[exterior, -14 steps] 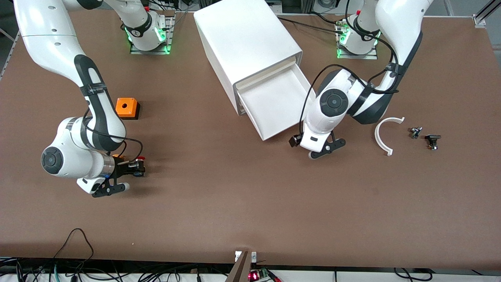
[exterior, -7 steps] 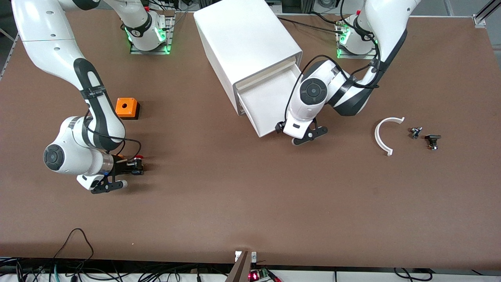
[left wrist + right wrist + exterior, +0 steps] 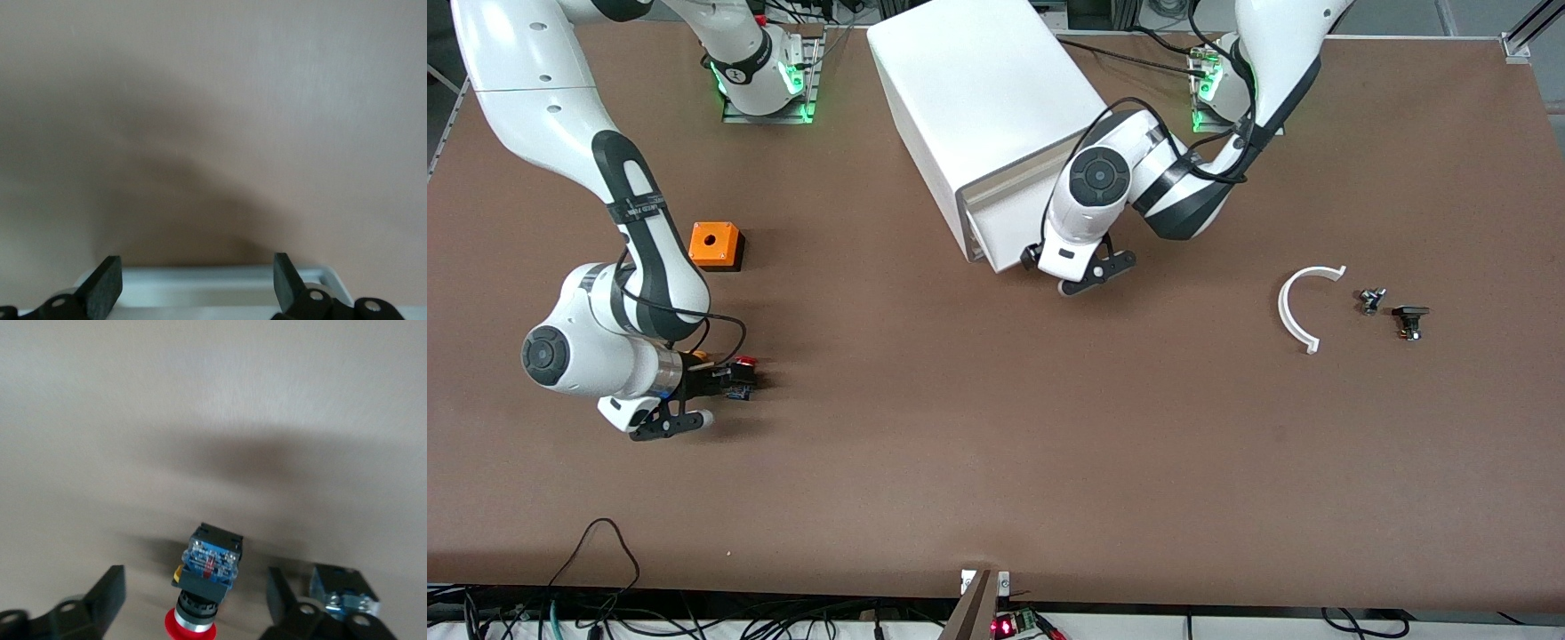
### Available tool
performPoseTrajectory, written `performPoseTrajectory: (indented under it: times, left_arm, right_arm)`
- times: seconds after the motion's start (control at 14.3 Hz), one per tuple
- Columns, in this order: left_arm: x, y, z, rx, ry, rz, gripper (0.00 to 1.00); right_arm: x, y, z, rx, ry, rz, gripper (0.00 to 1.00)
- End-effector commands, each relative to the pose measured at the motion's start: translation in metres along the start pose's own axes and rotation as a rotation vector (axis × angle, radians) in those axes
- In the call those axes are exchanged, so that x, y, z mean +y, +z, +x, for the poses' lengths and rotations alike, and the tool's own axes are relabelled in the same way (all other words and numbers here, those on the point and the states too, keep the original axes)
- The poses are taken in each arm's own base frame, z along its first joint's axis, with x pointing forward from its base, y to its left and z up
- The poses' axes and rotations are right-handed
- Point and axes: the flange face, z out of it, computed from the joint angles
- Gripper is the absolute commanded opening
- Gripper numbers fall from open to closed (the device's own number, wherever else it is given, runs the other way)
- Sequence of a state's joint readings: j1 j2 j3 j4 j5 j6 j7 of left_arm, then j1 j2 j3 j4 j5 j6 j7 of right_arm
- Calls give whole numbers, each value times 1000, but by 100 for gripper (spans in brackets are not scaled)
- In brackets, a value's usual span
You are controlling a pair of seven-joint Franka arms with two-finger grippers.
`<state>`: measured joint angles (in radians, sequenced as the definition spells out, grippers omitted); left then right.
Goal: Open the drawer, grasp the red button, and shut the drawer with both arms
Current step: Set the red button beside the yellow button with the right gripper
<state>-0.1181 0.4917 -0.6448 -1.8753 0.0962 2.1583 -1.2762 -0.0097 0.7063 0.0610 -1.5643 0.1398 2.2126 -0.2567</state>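
The button (image 3: 207, 577), red-capped with a dark, blue-ended body, lies on the table between the fingers of my right gripper (image 3: 197, 603). That gripper is open and neither finger touches the button. In the front view the button (image 3: 743, 363) and my right gripper (image 3: 725, 384) are low over the table toward the right arm's end. The drawer (image 3: 1005, 233) sticks only a little way out of the white cabinet (image 3: 978, 89). My left gripper (image 3: 1049, 262) is at the drawer's front. It is open (image 3: 197, 283), with the drawer's pale lip (image 3: 200, 287) between its fingers.
An orange box with a round hole (image 3: 716, 244) stands farther from the front camera than my right gripper. A second small blue-ended part (image 3: 343, 597) lies beside the right gripper. A white curved piece (image 3: 1303, 307) and two small dark parts (image 3: 1371, 300) (image 3: 1409, 320) lie toward the left arm's end.
My left arm has pushed the drawer from far out to almost fully into the cabinet. My right gripper has opened and let go of the button.
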Motion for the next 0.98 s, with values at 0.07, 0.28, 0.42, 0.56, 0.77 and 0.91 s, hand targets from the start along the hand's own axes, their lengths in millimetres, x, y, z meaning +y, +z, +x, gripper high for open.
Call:
performPoseTrajectory:
  times: [0.07,0.28,0.42,0.56,0.77,0.91]
  left_arm:
    - [0,-5,-20,-44,-9,2,100]
    - [3,-3,-37,-72,6,13,100]
    - [4,-3,-43,-95,2,9,100]
    - [7,0,-52,-111,14,12,100]
    - [9,4,-58,-119,23,16,100]
    - [10,4,-61,-122,27,15,100]
  right_arm:
    - [-27,-79,7,38,-63,-55,99]
    - [-36,-122,-4,20,-36,-65,99]
    - [-47,-153,-12,18,-26,-71,99]
    - [-57,-188,-26,5,55,-105,99]
    - [-77,-228,-47,-23,85,-150,99]
    - [-85,-248,-58,-33,85,-155,99]
